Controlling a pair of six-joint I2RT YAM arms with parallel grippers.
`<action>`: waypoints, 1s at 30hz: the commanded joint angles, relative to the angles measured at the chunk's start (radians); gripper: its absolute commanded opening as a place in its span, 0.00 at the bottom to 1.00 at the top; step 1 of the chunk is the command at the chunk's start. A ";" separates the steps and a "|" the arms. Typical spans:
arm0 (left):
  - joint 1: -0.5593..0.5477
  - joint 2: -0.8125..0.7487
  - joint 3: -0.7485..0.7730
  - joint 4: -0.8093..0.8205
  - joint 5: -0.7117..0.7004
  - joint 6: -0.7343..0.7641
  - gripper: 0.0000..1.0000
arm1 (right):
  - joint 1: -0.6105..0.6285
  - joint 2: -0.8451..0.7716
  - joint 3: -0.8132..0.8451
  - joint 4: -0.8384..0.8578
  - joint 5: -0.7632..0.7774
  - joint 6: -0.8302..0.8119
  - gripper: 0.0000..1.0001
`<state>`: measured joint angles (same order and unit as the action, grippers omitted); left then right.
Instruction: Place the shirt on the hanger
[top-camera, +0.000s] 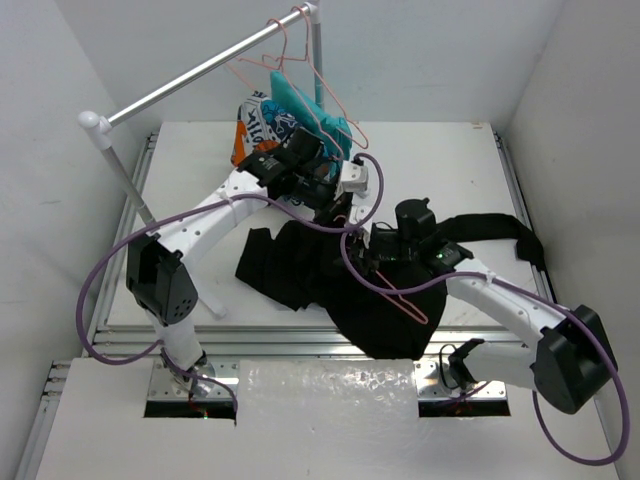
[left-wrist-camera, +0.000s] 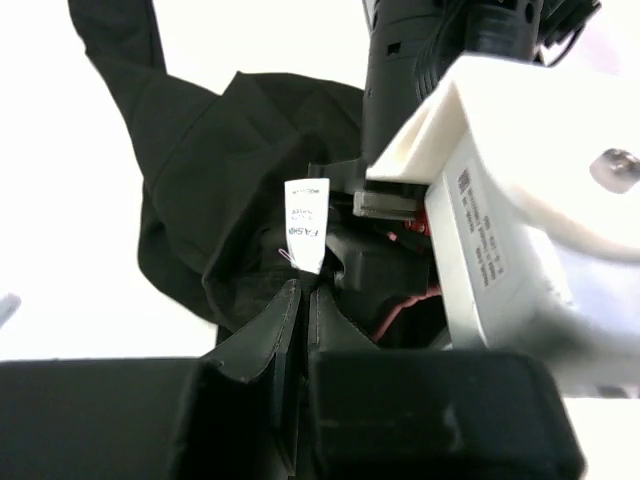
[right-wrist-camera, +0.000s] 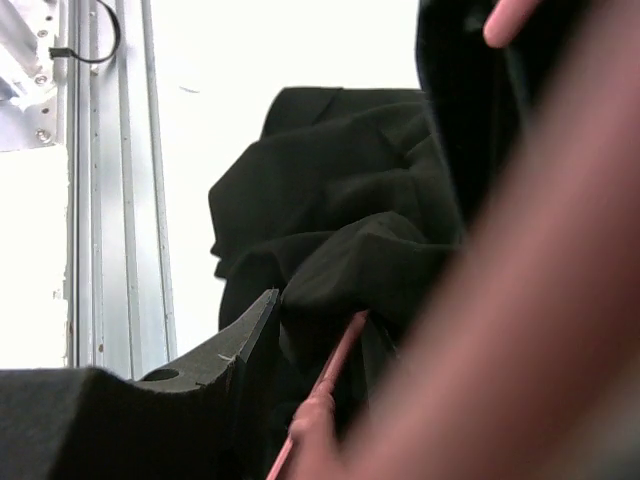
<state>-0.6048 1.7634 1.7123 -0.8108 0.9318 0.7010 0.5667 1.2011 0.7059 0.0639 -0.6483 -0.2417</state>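
The black shirt (top-camera: 300, 265) lies bunched across the middle of the table, one sleeve trailing to the right. My left gripper (top-camera: 338, 212) is shut on its collar edge, the jaws (left-wrist-camera: 305, 292) pinched together just under the small white label (left-wrist-camera: 307, 225). The pink wire hanger (top-camera: 405, 298) lies over the shirt's front part, leading out of my right gripper (top-camera: 385, 262). In the right wrist view the hanger wire (right-wrist-camera: 335, 365) runs up beside the one dark finger (right-wrist-camera: 225, 355) that shows. A blurred pink stretch of hanger hides the other finger. Shirt folds (right-wrist-camera: 330, 200) lie just beyond.
A metal rail (top-camera: 200, 75) on white posts crosses the back left, with spare pink hangers (top-camera: 325, 85) on it. A teal garment (top-camera: 300, 105) and a patterned one (top-camera: 252, 125) hang below it. The right arm's white link (left-wrist-camera: 500, 200) crowds the left wrist view.
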 joint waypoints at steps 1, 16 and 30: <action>-0.030 -0.044 0.067 -0.121 0.117 0.098 0.00 | 0.009 -0.023 0.026 0.120 0.035 -0.027 0.00; 0.033 -0.061 -0.117 -0.182 0.062 0.249 0.61 | 0.016 0.037 -0.324 0.525 0.029 0.093 0.00; 0.120 -0.087 -0.152 -0.305 -0.056 0.693 1.00 | 0.016 0.078 -0.349 0.528 0.012 0.090 0.00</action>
<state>-0.5056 1.7084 1.5616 -1.0073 0.8894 1.1446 0.5858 1.2797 0.3458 0.5312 -0.6197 -0.1516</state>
